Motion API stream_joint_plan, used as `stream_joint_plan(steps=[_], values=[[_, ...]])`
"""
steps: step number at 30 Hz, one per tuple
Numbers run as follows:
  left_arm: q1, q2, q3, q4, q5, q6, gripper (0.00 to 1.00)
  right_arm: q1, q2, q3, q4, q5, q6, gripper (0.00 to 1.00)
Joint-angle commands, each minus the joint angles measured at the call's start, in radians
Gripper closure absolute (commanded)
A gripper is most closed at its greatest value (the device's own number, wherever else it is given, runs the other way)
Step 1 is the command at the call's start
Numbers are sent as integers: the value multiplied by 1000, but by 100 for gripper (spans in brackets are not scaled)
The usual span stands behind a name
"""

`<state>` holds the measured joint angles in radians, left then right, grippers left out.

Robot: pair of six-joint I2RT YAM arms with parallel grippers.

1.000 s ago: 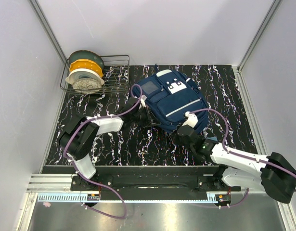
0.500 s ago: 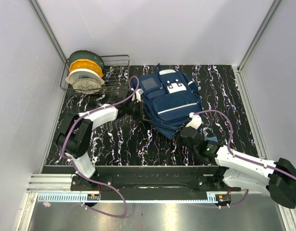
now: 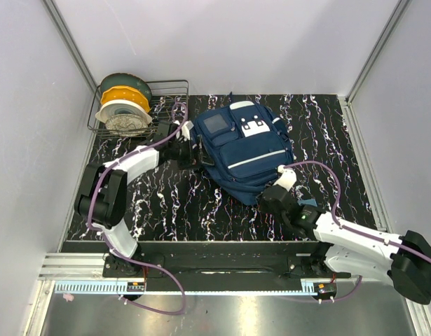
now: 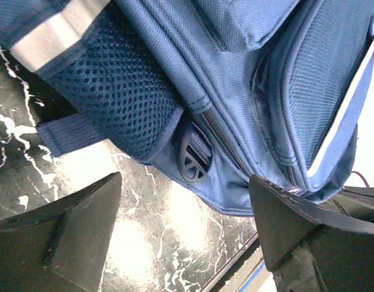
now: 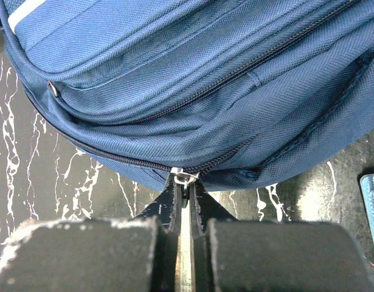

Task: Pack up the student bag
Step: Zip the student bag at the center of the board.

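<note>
1. Looking down from the top camera: the student bag (image 3: 244, 148) lies face up mid-table, long axis running from the far side toward the near right, and both arms are at it. The left gripper (image 3: 195, 151) reaches in against the bag's left flank, its forearm stretched low across the table (image 3: 166, 210). The right gripper (image 3: 270, 196) sits at the bag's near end, arm coming in low from the right. The right arm is the nearer one to the zip, so I'd judge the opening pull is its job
2. Over to the left wrist: fingers (image 4: 65, 237) spread wide, nothing caught between them. The bag's side fills the view dead ahead, with the mesh pocket (image 4: 114, 97) and a black buckle (image 4: 193, 159) just beyond the tips. That reads as a bracing pose rather than a grasp
3. Right wrist now: jaws pressed together, pinching the zipper pull (image 5: 185, 177) at the bag's lower edge, bag directly ahead. The zip seam (image 5: 247, 149) climbs away to the right and curves off left. The coming move turns on dragging along that seam, not straight back off it
</note>
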<state>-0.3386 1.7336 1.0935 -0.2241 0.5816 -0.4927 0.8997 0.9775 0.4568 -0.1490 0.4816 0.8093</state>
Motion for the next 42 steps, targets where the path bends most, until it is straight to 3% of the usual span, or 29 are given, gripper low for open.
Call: stream_joint_plan(steps=[1,7,10,13,20,33,36,39,40,42], values=[[-5,-118,-23,48,-57,16,8,-8,19,0,40,68,60,100],[-112,-278,-291,202,-146,-212,1,-8,127,31,138,15,79,100],[-241,-302,-334,247,-216,-294,1,-8,188,48,187,-4,73,100],[-269,-281,-371,345,-215,-380,1,-8,211,55,239,-24,41,100],[-277,-183,-301,394,-206,-379,3,-7,224,99,245,-86,-70,100],[-281,-106,-179,365,-227,-354,13,-7,271,114,290,-193,-102,100],[-281,-112,-181,351,-232,-339,26,-7,279,118,304,-202,-107,100],[-278,-121,-178,315,-256,-307,60,-7,288,131,308,-218,-114,100],[-277,-123,-173,306,-259,-284,78,-7,293,132,309,-219,-116,100],[-269,-129,-167,278,-267,-265,90,-7,296,131,309,-225,-114,100]])
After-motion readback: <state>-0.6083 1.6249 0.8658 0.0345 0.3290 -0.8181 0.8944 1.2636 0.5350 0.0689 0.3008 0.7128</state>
